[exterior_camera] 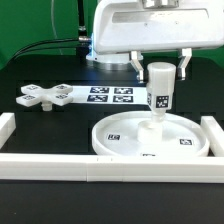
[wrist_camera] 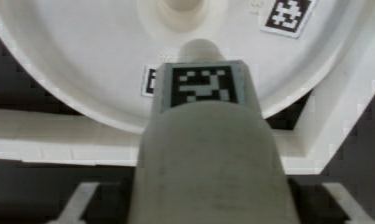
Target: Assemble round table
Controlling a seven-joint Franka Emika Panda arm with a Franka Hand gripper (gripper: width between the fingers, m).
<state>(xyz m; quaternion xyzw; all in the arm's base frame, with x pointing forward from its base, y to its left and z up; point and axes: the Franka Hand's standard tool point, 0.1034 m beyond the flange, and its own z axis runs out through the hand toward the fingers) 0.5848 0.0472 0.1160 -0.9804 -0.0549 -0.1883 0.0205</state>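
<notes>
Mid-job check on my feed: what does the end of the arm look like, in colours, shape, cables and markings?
The gripper has a wide, boxy white body with rounded corners, and two short light grey jaws stick out from its underside. A bluish tint shows along its edge on the exterior view's left. No markings are visible on it. Black cables run behind it; whether they belong to the arm cannot be told.

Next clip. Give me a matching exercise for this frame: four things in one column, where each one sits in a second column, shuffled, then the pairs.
1. leg
2. cross-shaped foot piece
3. round disc
4. marker board

A. lying flat, carrying the leg
B. standing upright at the disc's middle
C. lying flat beyond the disc in the exterior view
D. lying at the exterior view's left, apart from the disc

Pairs: 1-B, 2-D, 3-A, 4-C
</notes>
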